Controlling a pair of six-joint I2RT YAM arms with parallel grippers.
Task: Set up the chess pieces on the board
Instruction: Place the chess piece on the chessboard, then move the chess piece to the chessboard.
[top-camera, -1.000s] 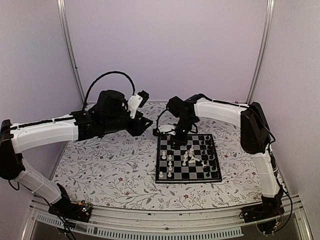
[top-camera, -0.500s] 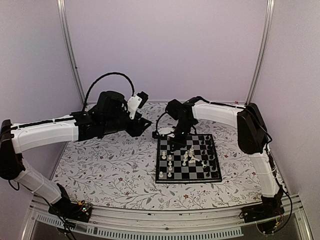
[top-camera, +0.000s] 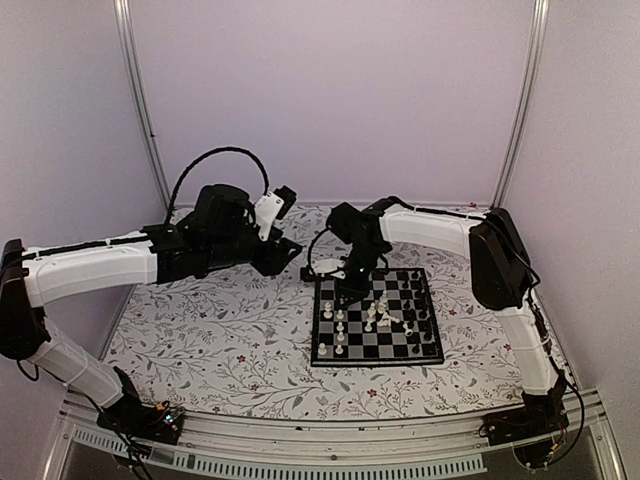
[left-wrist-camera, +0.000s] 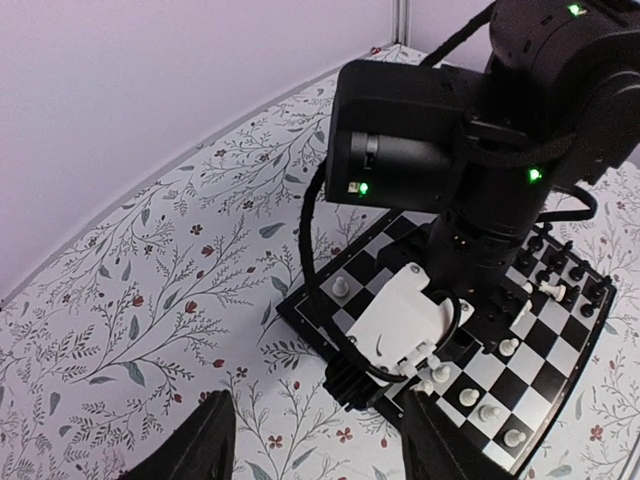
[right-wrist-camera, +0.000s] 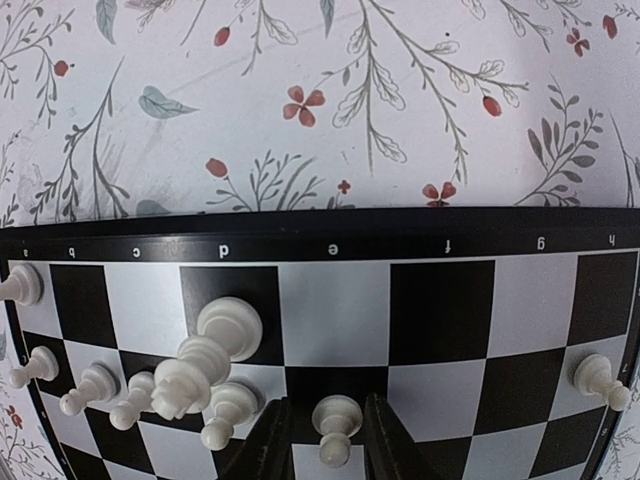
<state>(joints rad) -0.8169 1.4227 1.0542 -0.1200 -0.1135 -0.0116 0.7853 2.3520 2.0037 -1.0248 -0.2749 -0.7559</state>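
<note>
Slightly parted right jaws astride white pawn (right-wrist-camera: 337, 420), tips cropped, left jaws apart

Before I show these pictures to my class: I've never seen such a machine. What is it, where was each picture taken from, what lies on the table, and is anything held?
These are two robot arms, the left arm and the right arm, bolted at the near edge of a table, each ending in a two-finger gripper. The wide picture comes from a fixed camera above and behind them; the other two from cameras on the wrists. On the table lies a chessboard carrying white pieces and black pieces. The left gripper hovers open and empty. The right gripper straddles a white pawn on the board, jaws slightly apart, seemingly not pinching it.
</note>
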